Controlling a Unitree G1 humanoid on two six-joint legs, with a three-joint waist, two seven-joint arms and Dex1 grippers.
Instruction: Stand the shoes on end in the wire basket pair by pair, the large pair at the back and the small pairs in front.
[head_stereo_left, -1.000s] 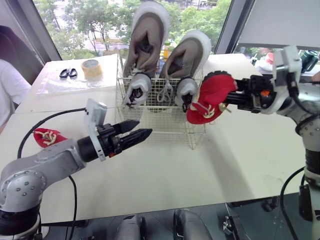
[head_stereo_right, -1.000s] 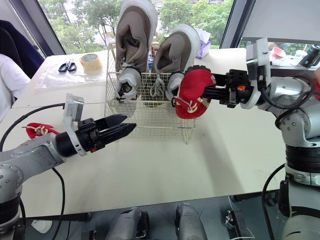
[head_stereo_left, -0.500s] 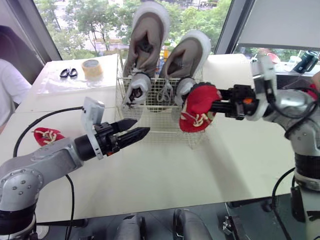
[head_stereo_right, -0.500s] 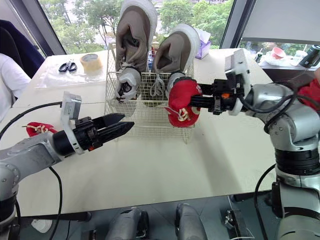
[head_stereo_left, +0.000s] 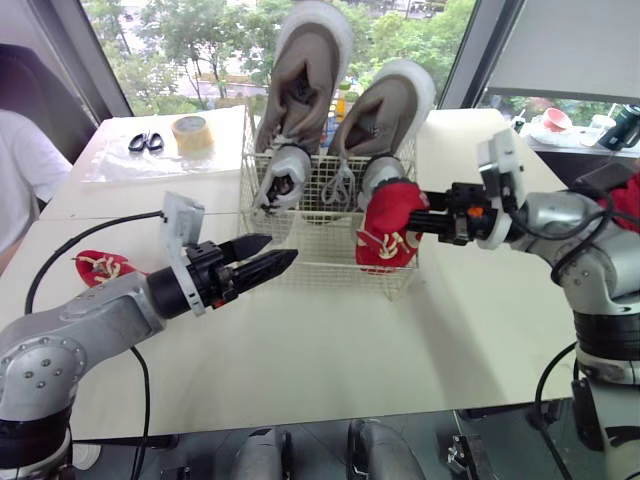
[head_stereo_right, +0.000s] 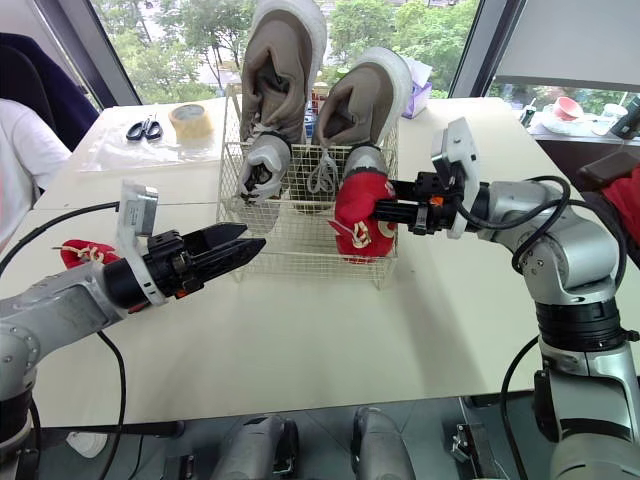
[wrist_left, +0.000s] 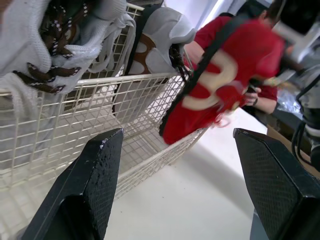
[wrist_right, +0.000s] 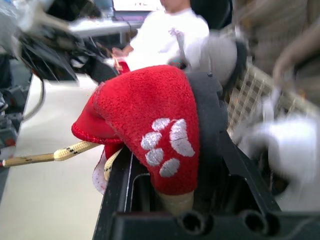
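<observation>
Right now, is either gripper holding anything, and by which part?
The right gripper holds a red shoe, clamped at the end opposite its laces, apparently the heel. The left gripper is open and empty.

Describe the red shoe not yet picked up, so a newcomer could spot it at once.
Start at the wire basket in the middle of the white table. Far to the robot's left of it, by the black cable, a small red shoe with cream laces lies on the tabletop. Its twin is held by the right gripper at the basket; this one lies alone.
</observation>
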